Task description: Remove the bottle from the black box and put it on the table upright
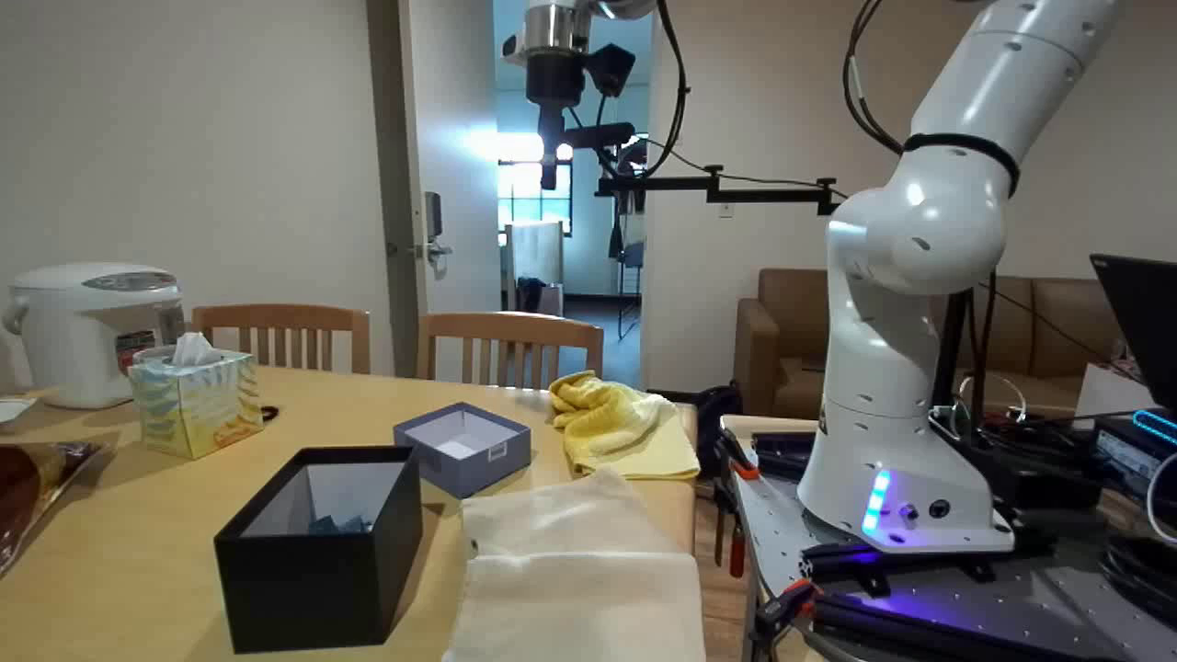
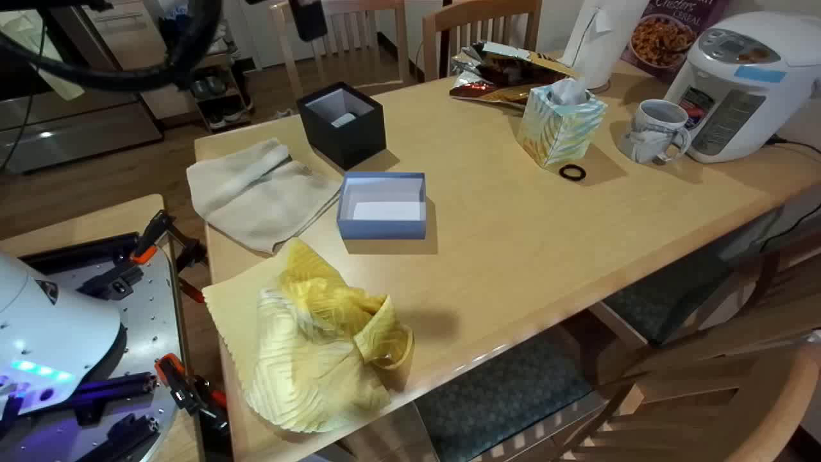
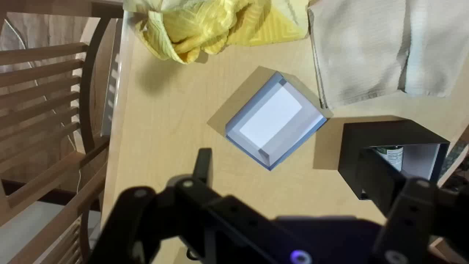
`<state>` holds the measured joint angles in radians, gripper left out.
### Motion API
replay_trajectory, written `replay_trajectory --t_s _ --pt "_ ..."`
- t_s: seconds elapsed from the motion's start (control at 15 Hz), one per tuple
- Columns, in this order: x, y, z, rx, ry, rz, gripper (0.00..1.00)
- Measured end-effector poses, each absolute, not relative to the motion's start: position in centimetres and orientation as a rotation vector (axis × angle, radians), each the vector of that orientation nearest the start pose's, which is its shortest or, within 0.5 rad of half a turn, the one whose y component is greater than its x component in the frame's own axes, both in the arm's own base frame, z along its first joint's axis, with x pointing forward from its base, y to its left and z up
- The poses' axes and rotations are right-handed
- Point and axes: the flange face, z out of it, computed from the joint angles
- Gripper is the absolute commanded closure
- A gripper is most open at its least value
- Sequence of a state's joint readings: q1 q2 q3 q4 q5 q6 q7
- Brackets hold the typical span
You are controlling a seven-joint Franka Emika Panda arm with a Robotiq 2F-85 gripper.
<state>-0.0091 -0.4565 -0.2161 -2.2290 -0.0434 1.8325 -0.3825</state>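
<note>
- Black and open-topped, the black box (image 2: 353, 142) stands on the table (image 2: 513, 212), whose bare wood is light tan.
- The bottle (image 3: 395, 157) is inside that box, partly hidden; the wrist view shows its pale label and a bit of green, but I can't tell whether it stands or lies.
- Well above the table hangs the gripper (image 3: 287, 159), its fingers spread wide, holding nothing.
- A blue-grey box (image 2: 381, 230), also open-topped, sits near the black one.
- A beige cloth (image 2: 256, 199) lies near both boxes, and a rumpled yellow cloth (image 2: 321, 346) lies by the table's edge.
- Farther off stand a tissue box (image 2: 559, 131) and, in an exterior view, a patterned mug (image 2: 649, 131).
</note>
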Motion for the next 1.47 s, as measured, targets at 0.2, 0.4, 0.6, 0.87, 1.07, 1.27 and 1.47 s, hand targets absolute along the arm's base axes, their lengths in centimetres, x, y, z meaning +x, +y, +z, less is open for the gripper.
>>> replay_trajectory --t_s 0.2,0.4,0.6,0.87,1.07,1.27,1.47 --pt "41.1 -10.8 55.1 -3.093 -0.293 -0.104 0.00" --pt "41.7 -9.4 56.2 -3.104 -0.339 -0.132 0.00" --pt "43.6 -6.6 57.4 -3.112 -0.442 -0.154 0.00" --pt "48.0 -3.3 55.6 -3.085 -0.580 -0.083 0.00" --pt "51.4 -1.9 52.6 -3.039 -0.649 -0.010 0.00" --pt "54.1 -0.2 49.5 -2.962 -0.646 0.036 0.00" --pt "56.0 2.4 47.5 -2.863 -0.602 0.053 0.00"
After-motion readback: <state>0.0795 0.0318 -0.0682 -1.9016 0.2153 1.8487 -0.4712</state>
